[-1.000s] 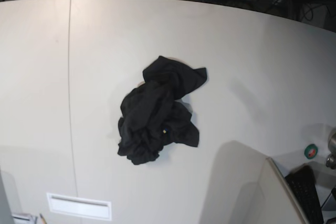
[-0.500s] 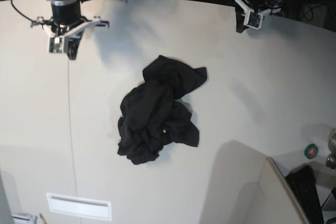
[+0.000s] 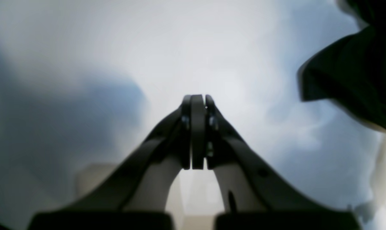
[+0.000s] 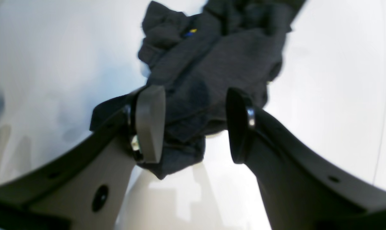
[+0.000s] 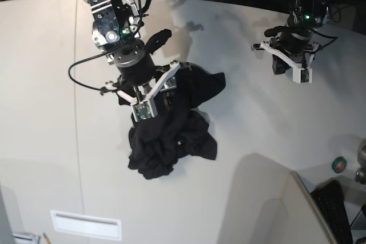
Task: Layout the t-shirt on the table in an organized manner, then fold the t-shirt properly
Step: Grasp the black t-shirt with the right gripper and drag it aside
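Note:
The t-shirt [image 5: 171, 138] lies as a crumpled black heap in the middle of the off-white table [image 5: 40, 112]. My right gripper [image 5: 154, 98] hangs over the heap's upper part. In the right wrist view this gripper [image 4: 196, 105] is open, its two pads either side of a fold of the t-shirt [image 4: 212, 60], where a small yellow and blue spot of print shows. My left gripper [image 5: 284, 64] stays over bare table at the back right, apart from the cloth. Its fingers [image 3: 197, 102] are pressed together with nothing between them, and a corner of the t-shirt [image 3: 356, 80] shows at that view's right edge.
A thin dark seam [image 5: 77, 118] runs down the table's left side. A white slotted plate [image 5: 86, 224] sits near the front edge. A grey panel [image 5: 286, 210], a keyboard [image 5: 334, 212] and a green roll [image 5: 339, 164] stand at the front right. Cables lie behind the far edge.
My right arm swung from the far left corner to above the t-shirt, and its jaws opened. The left arm came a little forward and right, still shut.

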### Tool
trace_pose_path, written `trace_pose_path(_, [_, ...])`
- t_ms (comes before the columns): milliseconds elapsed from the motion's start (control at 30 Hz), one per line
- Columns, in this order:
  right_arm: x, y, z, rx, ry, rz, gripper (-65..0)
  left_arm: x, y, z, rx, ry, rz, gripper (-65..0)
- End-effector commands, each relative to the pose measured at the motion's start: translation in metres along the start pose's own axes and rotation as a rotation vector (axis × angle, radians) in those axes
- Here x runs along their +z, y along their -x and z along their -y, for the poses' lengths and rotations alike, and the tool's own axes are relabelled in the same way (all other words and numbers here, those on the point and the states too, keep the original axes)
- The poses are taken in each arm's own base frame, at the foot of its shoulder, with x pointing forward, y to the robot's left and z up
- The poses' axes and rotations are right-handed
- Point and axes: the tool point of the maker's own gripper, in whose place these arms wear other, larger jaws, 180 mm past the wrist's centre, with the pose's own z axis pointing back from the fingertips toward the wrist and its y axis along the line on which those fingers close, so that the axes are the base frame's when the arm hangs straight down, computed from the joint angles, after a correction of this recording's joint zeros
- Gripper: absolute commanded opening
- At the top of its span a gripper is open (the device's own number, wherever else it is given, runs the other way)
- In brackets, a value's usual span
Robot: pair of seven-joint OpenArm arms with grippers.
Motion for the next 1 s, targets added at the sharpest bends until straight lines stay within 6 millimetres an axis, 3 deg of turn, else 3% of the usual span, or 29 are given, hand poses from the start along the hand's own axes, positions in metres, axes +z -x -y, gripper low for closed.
trace_pose_path(0, [-0.004,-0.016,-0.003,0.003,-0.005,0.048,-35.1,0.002,-0.01,-0.005,-0.03,-0.016,0.034,-65.0])
trace_pose_path(167, [-0.019,-0.011,0.003,-0.011,0.054,0.021,-32.9,0.001,-0.011,-0.007,-0.057,-0.029,0.035,-63.7])
trace_pose_path(300, [-0.031,-0.003,0.012,-0.011,0.096,-0.011,-29.3,0.001,-0.012,-0.004,-0.052,-0.02,0.037,-35.5])
trace_pose_path(367, [-0.037,0.001,0.013,-0.003,0.096,-0.025,-29.3,-0.002,-0.019,-0.001,-0.049,-0.016,0.053,-27.6])
trace_pose_path(467, [-0.042,0.001,0.016,0.003,0.102,-0.031,-30.0,-0.007,-0.025,-0.001,-0.042,-0.018,0.063,-29.1])
trace_pose_path(500, [-0.044,0.002,0.017,0.007,0.103,-0.037,-33.0,-0.009,-0.026,-0.002,-0.04,-0.02,0.065,-29.8])
trace_pose_path(533, [-0.045,0.004,0.019,0.011,0.107,-0.043,-39.0,-0.011,-0.027,-0.003,-0.038,-0.022,0.065,-30.4])
trace_pose_path(600, [-0.044,0.004,0.021,0.015,0.109,-0.041,-58.7,-0.015,-0.027,-0.005,-0.036,-0.028,0.06,-31.8])
trace_pose_path(633, [-0.042,-0.002,0.022,0.012,0.11,-0.023,-65.0,-0.017,-0.025,-0.007,-0.039,-0.034,0.055,-32.4])
trace_pose_path(800, [-0.017,-0.034,0.053,-0.013,0.177,0.081,-65.0,-0.026,-0.014,-0.016,-0.026,-0.053,0.017,-32.4])
trace_pose_path(967, [0.001,-0.058,0.117,-0.076,0.329,0.152,-65.0,-0.029,-0.008,-0.018,-0.021,-0.06,0.0,-32.4])
